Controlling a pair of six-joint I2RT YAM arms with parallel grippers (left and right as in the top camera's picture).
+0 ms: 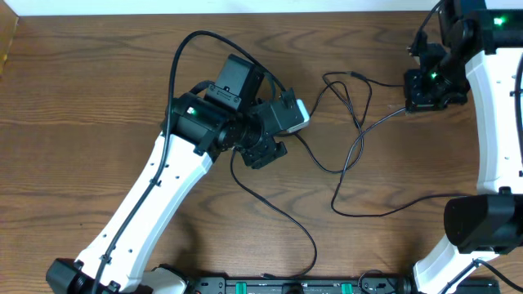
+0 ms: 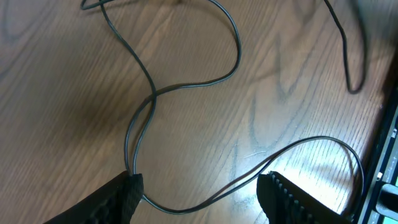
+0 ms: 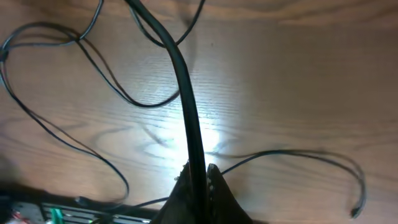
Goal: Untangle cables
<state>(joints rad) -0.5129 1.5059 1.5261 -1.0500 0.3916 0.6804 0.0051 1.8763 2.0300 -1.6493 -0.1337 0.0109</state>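
Observation:
Thin black cables (image 1: 351, 143) lie in crossing loops on the wooden table between the two arms. My left gripper (image 1: 267, 153) hovers at mid-table; in the left wrist view it (image 2: 202, 198) is open, with a cable strand (image 2: 186, 208) curving on the wood between its fingers, not gripped. A crossing of two strands (image 2: 153, 94) lies just beyond. My right gripper (image 1: 413, 104) sits at the far right; in the right wrist view it (image 3: 199, 177) is shut at a thin black cable (image 3: 180, 74) that runs out to left and right of its tips. A loose plug end (image 3: 356, 211) lies at the right.
A black rail with green connectors (image 1: 286, 286) runs along the table's front edge. The left arm's own thick black lead (image 1: 184, 49) arches above it. The table's back edge (image 1: 245, 15) meets a white wall. The right arm's base (image 1: 482, 220) stands at the front right.

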